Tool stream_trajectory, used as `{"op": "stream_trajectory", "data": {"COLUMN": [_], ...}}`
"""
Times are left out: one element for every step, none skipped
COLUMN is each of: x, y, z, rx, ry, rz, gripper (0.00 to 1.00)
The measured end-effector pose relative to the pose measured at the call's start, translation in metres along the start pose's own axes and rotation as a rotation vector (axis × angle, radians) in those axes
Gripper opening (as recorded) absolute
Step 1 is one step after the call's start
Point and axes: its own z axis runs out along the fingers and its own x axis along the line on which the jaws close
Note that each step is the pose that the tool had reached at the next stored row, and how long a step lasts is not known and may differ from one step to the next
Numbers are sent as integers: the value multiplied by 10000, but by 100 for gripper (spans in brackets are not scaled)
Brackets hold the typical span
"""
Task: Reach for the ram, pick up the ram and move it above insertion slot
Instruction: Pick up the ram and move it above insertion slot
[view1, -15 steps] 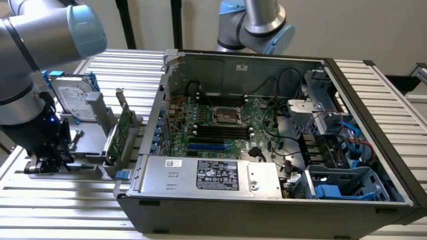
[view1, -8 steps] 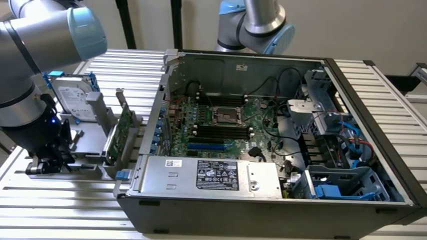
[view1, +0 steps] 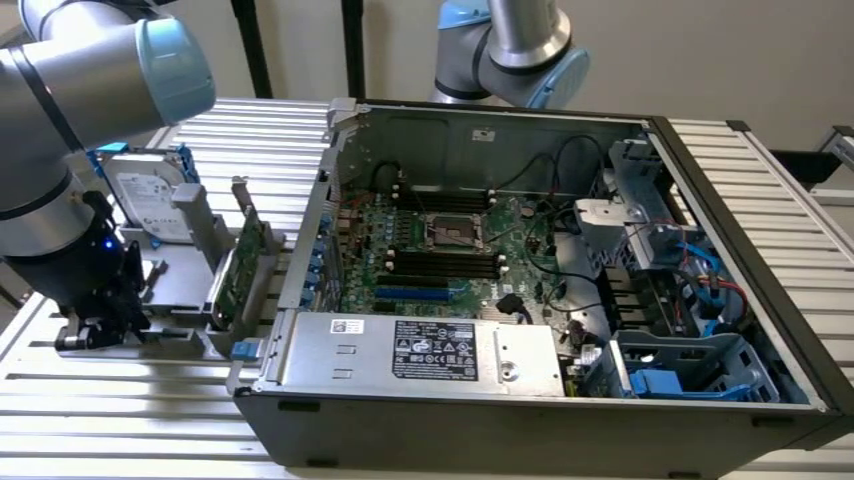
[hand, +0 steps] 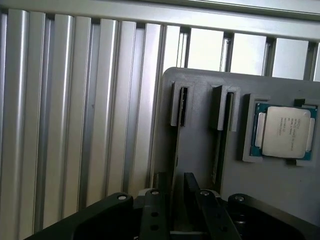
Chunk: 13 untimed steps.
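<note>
In the wrist view the ram stands on edge in a narrow slot of the grey holder, showing as a thin dark strip. My gripper is right over its near end, open, with one dark finger on each side of the strip and a small gap left. In the exterior view my gripper is low over the holder at the exterior view's left. The black ram slots lie on the motherboard inside the open computer case.
A processor chip sits in a pocket of the holder beside a second slot. A silver hard drive and a green expansion card stand upright between my arm and the case. Ribbed aluminium table all around. A second arm is behind the case.
</note>
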Motion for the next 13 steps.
{"op": "stream_trajectory", "data": {"x": [0,0,0,0,0,0,0,0,0,0,0,0,0], "y": [0,-1,-1,0,0,0,0,0,0,0,0,0,0], "z": [1,1,1,2,2,2,2,2,3,3,3,3,3], "rx": [1,2,4,5,6,7,9,10,11,13,13,14,14], "ry": [-7,-14,-22,-29,-35,-41,-46,-51,-55,-56,-56,-57,-57], "rz": [8,23,51,92,145,201,265,335,404,457,480,484,484], "gripper": [22,22,22,15,15,15,15,15,14,13,13,13,13]}}
